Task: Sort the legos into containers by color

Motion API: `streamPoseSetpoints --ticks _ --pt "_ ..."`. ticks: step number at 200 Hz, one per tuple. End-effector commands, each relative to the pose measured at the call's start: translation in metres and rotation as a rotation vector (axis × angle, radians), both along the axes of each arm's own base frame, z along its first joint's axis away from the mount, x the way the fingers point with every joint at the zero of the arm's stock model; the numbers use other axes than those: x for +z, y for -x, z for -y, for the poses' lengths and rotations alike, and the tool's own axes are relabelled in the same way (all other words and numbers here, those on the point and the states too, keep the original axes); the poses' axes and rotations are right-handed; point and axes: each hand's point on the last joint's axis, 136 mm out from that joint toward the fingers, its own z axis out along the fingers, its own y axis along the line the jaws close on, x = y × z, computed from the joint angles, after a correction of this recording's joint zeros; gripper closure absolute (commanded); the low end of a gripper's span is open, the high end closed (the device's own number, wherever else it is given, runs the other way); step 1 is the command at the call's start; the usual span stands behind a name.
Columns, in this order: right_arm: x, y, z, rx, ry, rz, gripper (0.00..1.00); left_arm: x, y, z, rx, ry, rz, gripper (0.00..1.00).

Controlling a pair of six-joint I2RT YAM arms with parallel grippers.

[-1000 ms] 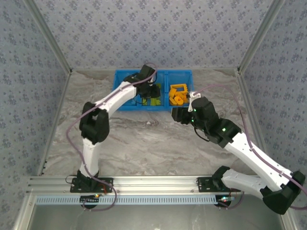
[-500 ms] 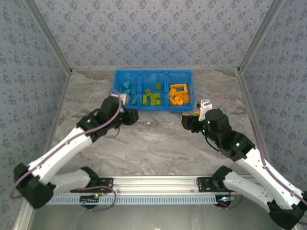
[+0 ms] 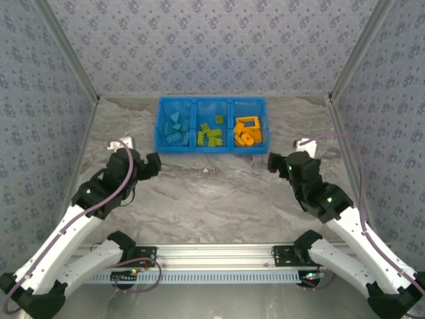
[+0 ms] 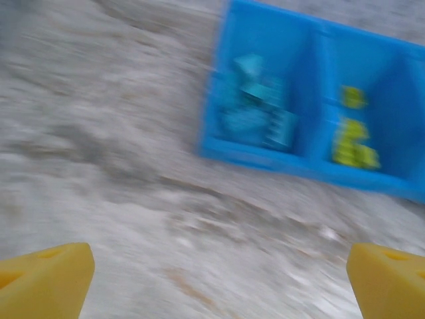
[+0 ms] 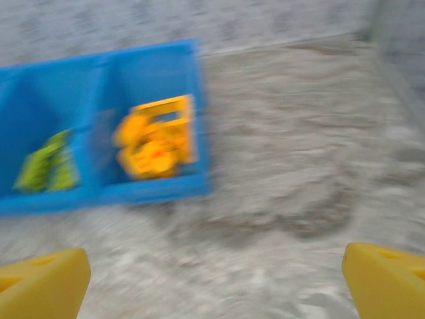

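Observation:
The blue bin (image 3: 211, 100) stands at the back middle of the table with three compartments. Teal bricks (image 3: 173, 128) lie in the left one, lime green bricks (image 3: 211, 135) in the middle one, and orange bricks with the open orange frame (image 3: 247, 122) in the right one. My left gripper (image 3: 153, 164) is open and empty over the bare table, left of and nearer than the bin. My right gripper (image 3: 274, 161) is open and empty, right of and nearer than the bin. The left wrist view shows the teal bricks (image 4: 255, 109) and green bricks (image 4: 352, 136); the right wrist view shows the orange bricks (image 5: 156, 139).
The marble-patterned table (image 3: 212, 199) is walled by patterned panels on three sides, with metal posts at the back corners. An aluminium rail (image 3: 212, 256) carrying the arm bases runs along the near edge.
The left arm has pulled back from the bin's middle compartment to the near left. The right arm has drawn back to the right and nearer. Both wrist views are blurred by motion.

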Motion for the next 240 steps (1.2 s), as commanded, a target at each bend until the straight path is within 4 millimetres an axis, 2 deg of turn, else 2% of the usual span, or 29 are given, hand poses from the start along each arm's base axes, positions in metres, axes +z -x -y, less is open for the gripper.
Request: streamPoseSetpoints --ticks 1,19,30,43,64,85,96,114,148,154,174,197,214,219,226,240 --pt "-0.007 -0.005 0.070 -0.333 0.119 0.001 0.00 0.008 0.000 -0.082 0.369 -0.257 0.057 0.02" --pt "-0.034 -0.030 0.080 -0.274 0.114 0.029 0.00 -0.023 -0.030 -0.089 0.289 -0.268 0.103 0.02" --pt "-0.050 -0.046 0.082 -0.209 0.093 0.080 0.00 -0.044 -0.039 -0.099 0.301 -0.206 0.136 0.02" --pt "-0.066 -0.054 0.089 -0.204 0.091 0.125 0.00 -0.067 -0.051 -0.107 0.305 -0.128 0.168 0.02" --pt "-0.096 -0.066 0.098 -0.194 0.115 0.071 0.00 -0.104 -0.069 -0.114 0.262 -0.215 0.057 0.02" --pt "-0.127 -0.080 0.101 -0.173 0.097 0.005 0.00 -0.150 -0.089 -0.110 0.174 -0.187 -0.074 0.02" --pt "-0.139 -0.087 0.100 -0.150 0.104 0.004 0.00 -0.163 -0.097 -0.108 0.161 -0.190 -0.068 0.02" --pt "-0.150 -0.103 0.098 -0.108 0.117 -0.025 0.00 -0.160 -0.115 -0.108 0.149 -0.198 -0.039 0.02" --pt "-0.152 -0.134 0.095 -0.042 0.118 0.001 0.00 -0.157 -0.150 -0.109 0.127 -0.217 0.006 0.02" --pt "-0.160 -0.135 0.097 -0.041 0.103 -0.033 0.00 -0.158 -0.155 -0.109 0.128 -0.219 0.008 0.02" --pt "-0.160 -0.140 0.092 -0.014 0.107 -0.041 0.00 -0.168 -0.166 -0.107 0.096 -0.202 -0.042 0.02" --pt "-0.157 -0.132 0.077 0.046 0.147 0.056 0.00 -0.166 -0.161 -0.097 0.051 -0.205 0.007 0.02" --pt "-0.163 -0.118 0.065 0.103 0.166 0.149 0.00 -0.162 -0.137 -0.095 0.064 -0.212 0.159 0.02" --pt "-0.164 -0.116 0.064 0.103 0.169 0.143 0.00 -0.164 -0.129 -0.097 0.082 -0.211 0.204 0.02" --pt "-0.163 -0.114 0.063 0.113 0.169 0.131 0.00 -0.156 -0.124 -0.098 0.091 -0.217 0.301 0.02" --pt "-0.163 -0.117 0.060 0.120 0.183 0.142 0.00 -0.157 -0.121 -0.098 0.097 -0.212 0.263 0.02"
